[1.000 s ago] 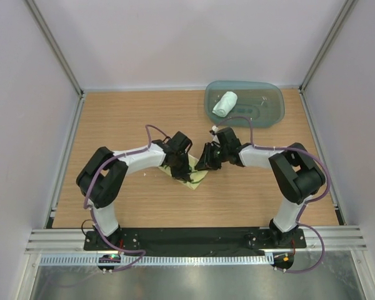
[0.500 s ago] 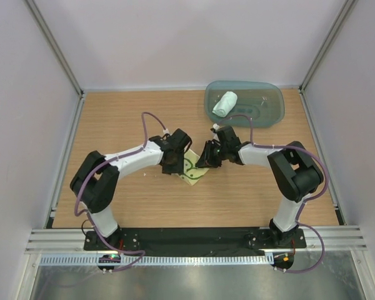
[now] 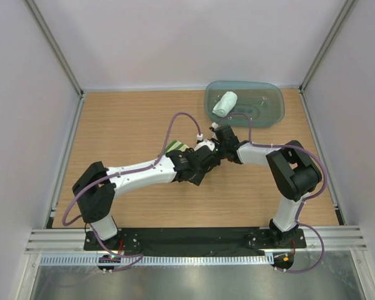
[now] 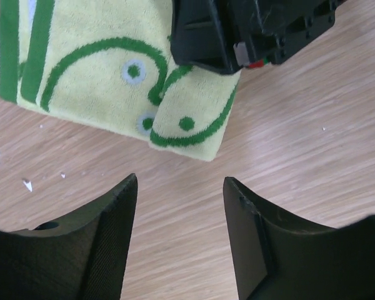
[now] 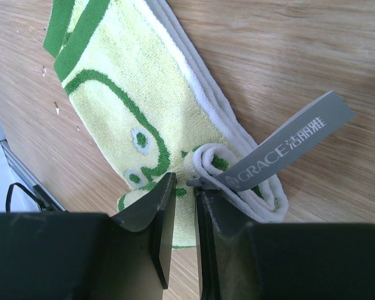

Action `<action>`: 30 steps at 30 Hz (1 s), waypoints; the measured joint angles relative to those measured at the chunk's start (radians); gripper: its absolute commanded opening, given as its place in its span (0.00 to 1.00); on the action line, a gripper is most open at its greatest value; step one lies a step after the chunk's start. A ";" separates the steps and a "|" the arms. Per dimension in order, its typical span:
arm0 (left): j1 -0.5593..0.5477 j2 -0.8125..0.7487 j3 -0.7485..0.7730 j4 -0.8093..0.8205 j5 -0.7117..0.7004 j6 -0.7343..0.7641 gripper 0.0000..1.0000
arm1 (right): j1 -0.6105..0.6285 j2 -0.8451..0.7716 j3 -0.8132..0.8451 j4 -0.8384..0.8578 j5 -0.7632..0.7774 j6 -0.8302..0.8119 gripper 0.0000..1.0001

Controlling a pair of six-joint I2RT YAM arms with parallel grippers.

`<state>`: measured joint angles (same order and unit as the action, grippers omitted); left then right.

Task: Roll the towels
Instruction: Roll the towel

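We see the wooden table [image 3: 112, 125] bearing the yellow towel [image 4: 94, 75], which lies flat and partly folded near the middle. The left arm [image 3: 137, 176] reaches across to this towel from the left, and the right arm [image 3: 287, 169] meets it from the right. The teal tray [image 3: 272, 112] sits beyond the yellow towel, toward the far right. In the tray lies the white towel [image 3: 225, 103], rolled up, well apart from the yellow towel. The left gripper [image 4: 180, 184] hangs just off the yellow towel's edge, over bare wood, jaws apart with nothing between them. The right gripper [image 5: 184, 184] is clamped on the yellow towel's curled corner, beside its grey label [image 5: 287, 147].
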<state>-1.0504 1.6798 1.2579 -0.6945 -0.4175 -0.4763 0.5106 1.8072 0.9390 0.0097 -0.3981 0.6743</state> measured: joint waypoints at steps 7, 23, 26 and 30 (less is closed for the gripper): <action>0.016 0.106 0.009 0.087 0.068 0.071 0.60 | 0.001 0.000 0.001 0.000 0.001 -0.007 0.25; 0.066 0.172 -0.029 0.237 0.180 0.117 0.61 | -0.009 0.028 0.024 0.004 -0.015 -0.010 0.25; 0.108 0.172 -0.053 0.267 0.218 0.112 0.61 | -0.010 0.034 0.029 0.006 -0.016 -0.010 0.25; 0.170 0.179 -0.064 0.284 0.267 0.107 0.58 | -0.002 0.040 0.043 0.014 0.003 -0.010 0.25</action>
<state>-0.8806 1.8584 1.1938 -0.4107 -0.1505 -0.3695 0.5087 1.8477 0.9821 0.0235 -0.3954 0.6640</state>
